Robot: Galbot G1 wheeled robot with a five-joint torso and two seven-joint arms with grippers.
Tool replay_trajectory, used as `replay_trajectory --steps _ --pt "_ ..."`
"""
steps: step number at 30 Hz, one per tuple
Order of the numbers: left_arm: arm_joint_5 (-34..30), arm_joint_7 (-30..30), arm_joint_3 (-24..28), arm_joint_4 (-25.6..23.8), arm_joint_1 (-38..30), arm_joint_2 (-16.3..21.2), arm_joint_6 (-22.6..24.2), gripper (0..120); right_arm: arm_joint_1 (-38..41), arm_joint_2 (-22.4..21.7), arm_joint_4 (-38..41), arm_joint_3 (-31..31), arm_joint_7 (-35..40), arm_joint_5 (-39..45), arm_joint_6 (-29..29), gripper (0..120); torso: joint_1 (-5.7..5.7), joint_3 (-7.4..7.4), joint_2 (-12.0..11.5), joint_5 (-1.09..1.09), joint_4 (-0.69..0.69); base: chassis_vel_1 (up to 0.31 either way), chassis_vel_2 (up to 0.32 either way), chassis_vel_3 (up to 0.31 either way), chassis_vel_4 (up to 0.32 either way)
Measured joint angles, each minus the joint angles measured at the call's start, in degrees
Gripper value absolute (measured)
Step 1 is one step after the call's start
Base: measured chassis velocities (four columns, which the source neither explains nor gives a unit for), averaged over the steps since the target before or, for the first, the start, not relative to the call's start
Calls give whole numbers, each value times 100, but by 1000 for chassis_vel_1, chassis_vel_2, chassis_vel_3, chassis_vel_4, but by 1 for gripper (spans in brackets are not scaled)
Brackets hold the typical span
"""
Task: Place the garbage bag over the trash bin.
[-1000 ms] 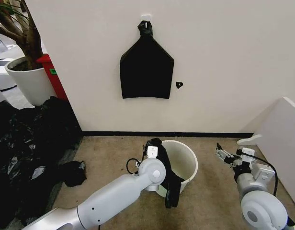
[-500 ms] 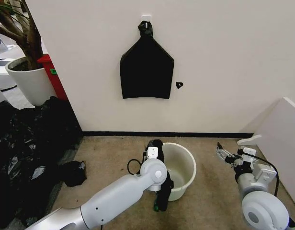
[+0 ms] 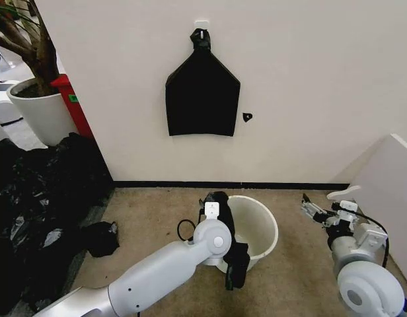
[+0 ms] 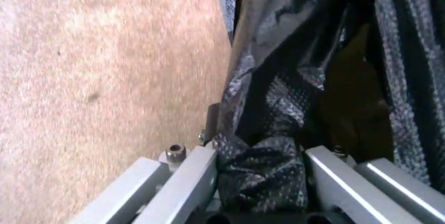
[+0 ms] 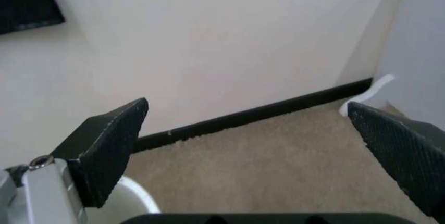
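Observation:
The trash bin (image 3: pixel 261 231), a small cream-white bucket, stands on the carpet near the wall. The garbage bag (image 3: pixel 221 203), black and wrinkly, lies bunched over the bin's left rim and hangs down its outer side. In the left wrist view my left gripper (image 4: pixel 261 156) is shut on a crumpled fold of the garbage bag (image 4: pixel 278 104). In the head view my left arm (image 3: pixel 213 241) reaches in from the lower left against the bin's left side. To the right of the bin my right gripper (image 3: pixel 310 211) hovers apart from it, open (image 5: pixel 257 151) and holding nothing.
A flat black bag (image 3: pixel 202 99) hangs from a wall hook. A large heap of black film (image 3: pixel 38 198) and a small black lump (image 3: pixel 101 239) lie at left, by a white plant pot (image 3: pixel 38 112). A white panel (image 3: pixel 388 191) stands at right.
My left arm barely moved, and its gripper closed on the bag. The bin moved slightly right. My right gripper rose a little.

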Motion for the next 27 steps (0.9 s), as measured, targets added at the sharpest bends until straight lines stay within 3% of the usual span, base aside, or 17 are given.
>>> replay_trajectory --steps 9,13,16,23,27 --pt "351 524 -99 -300 43 200 -437 1 123 -30 419 -176 26 105 -101 100 0 0 0 -1 0 0 0 0 0" --pt "864 1161 -112 -441 33 359 -766 1 278 -164 684 -426 6 378 -165 100 0 -1 0 -2 0 0 0 0 0" --pt "1202 1520 -113 -524 6 464 -946 1 504 -254 819 -689 17 733 -229 100 0 -1 0 -2 1 0 0 0 0" --pt "2165 2331 -81 -843 -166 893 -1389 1 1645 -575 957 -1244 -42 2670 -747 100 0 -1 0 -2 2 0 0 0 0" --pt "2387 2461 -29 -907 -240 985 -1412 1 2137 -661 841 -1519 -69 2940 -804 100 0 -1 0 -2 1 0 0 0 0"
